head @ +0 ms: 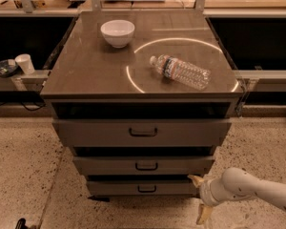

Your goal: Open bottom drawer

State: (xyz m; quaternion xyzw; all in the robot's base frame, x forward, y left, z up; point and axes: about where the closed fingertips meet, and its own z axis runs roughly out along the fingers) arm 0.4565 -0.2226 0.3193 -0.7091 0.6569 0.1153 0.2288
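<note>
The bottom drawer [114,188], rigid and likely light on its slides, is best hooked at its small black handle [147,189], nine o'clock from the spread-open pincer [200,197].

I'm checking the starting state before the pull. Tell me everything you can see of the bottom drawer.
The bottom drawer is the lowest of three grey-brown fronts, flat and low, with a small black handle at its centre. It looks shut: no inside shows, only a dark gap above. The open claw sits beside its right end, off the handle; whether it touches the front I cannot tell.
</note>
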